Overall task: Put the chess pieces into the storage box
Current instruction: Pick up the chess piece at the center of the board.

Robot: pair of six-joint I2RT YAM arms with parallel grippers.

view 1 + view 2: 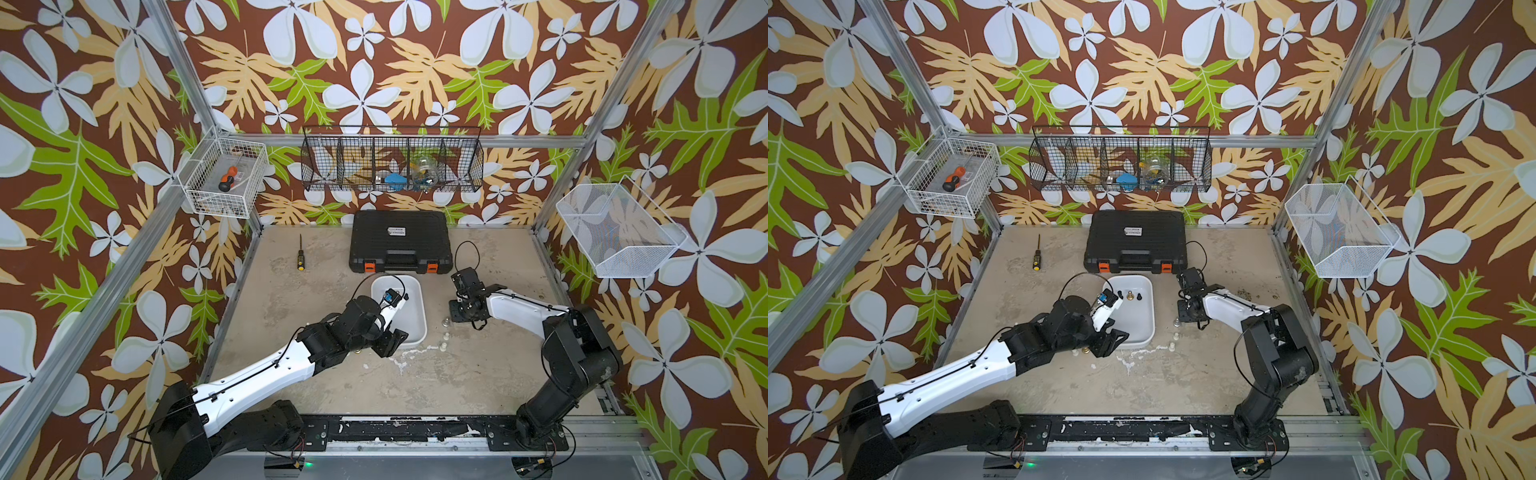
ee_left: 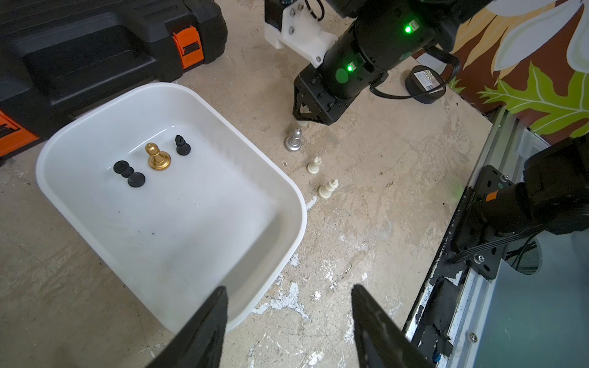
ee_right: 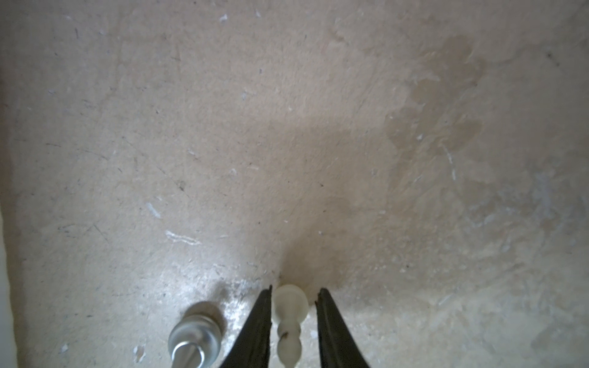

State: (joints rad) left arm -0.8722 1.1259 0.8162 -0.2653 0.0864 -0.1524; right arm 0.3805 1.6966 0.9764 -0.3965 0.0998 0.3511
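We see our right gripper pointing down, elbow folded, its jaws straddling an upright cream pawn but not yet clamped. Our left gripper hangs spread and empty over the storage box rim; three chess pieces sit inside.

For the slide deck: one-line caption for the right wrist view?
Right gripper jaws straddle a cream chess piece on the table, silver piece beside.

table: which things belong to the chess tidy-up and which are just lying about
Job: box, gold piece and black pieces in it, silver piece, cream pieces beside it.
Lying about: black case, screwdriver, wire baskets.
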